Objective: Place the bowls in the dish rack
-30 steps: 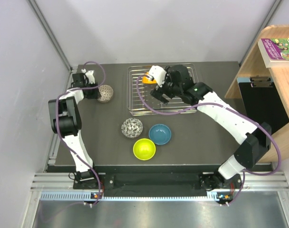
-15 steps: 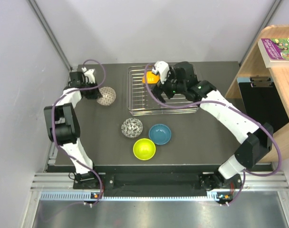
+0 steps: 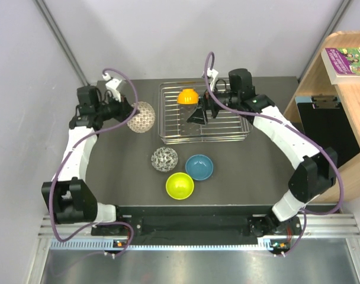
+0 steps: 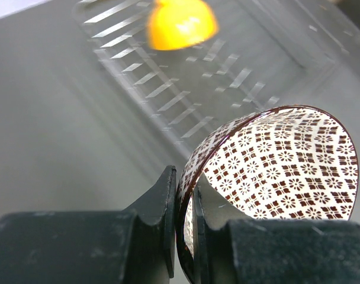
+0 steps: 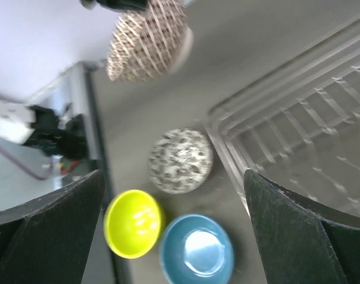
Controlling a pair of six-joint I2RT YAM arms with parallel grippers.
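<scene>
Orange bowl (image 3: 187, 96) sits in dish rack (image 3: 227, 127). Left hand (image 4: 184, 201) clamps brown-patterned bowl (image 4: 275, 165); right hand (image 3: 196, 116) is apart. Mosaic bowl (image 3: 164, 158), blue bowl (image 3: 199, 167) and lime bowl (image 3: 179, 186) are not yet loaded.

orange bowl (image 3: 187, 96), lime bowl (image 3: 179, 186), brown-patterned bowl (image 4: 275, 165)

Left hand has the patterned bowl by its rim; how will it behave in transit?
The patterned bowl looks glazed and rigid, probably ceramic: likely slippery and breakable. The left hand pinches only a thin stretch of rim, so the bowl may pivot. On the dish rack bars its round body might rock.
</scene>
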